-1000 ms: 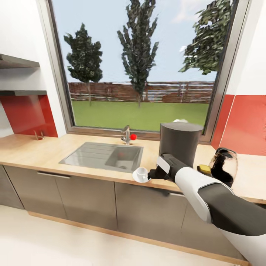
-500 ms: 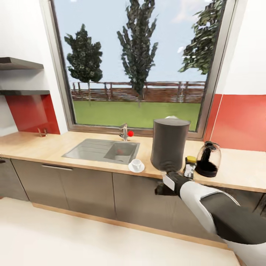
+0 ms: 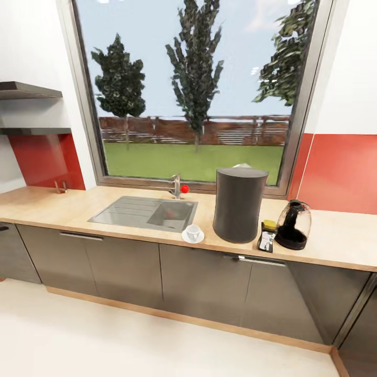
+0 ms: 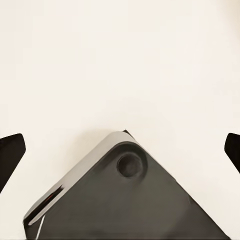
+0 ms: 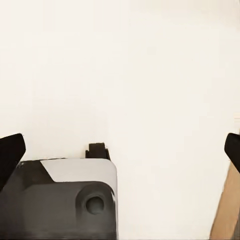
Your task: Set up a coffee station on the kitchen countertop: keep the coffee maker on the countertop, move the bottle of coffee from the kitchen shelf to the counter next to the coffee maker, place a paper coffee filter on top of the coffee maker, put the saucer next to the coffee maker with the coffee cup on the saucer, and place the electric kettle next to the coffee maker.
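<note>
Coffee maker (image 3: 240, 204), tall dark grey matte cylinder: standing on the long light wood-grain kitchen countertop (image 3: 68, 209), toward the front edge, between the steel sink (image 3: 144, 213) and the countertop's right end. A pale sliver is peeking over its top rim; whether that is the paper filter cannot be told.

Small flat round white saucer (image 3: 185, 238): lying near the front edge, just beside the coffee maker on the sink side, carrying the tiny white coffee cup (image 3: 193, 232).

Small dark glass bottle of coffee (image 3: 267, 237), yellow-orange lid, white label: standing at the front edge, between the coffee maker and the clear rounded glass electric kettle (image 3: 294, 225) with black base and lid.

Thick black kitchen shelf (image 3: 29, 91): hanging on the wall beyond the countertop's left end.

Step in hand, by judgement: the arranging is looking nearly finished; the next move calls for confirming the filter on top.

Left gripper (image 4: 120, 152) and right gripper (image 5: 120, 152): both are pointing at pale floor with fingertips spread wide, holding nothing, all station items lying well apart from the jaws.
</note>
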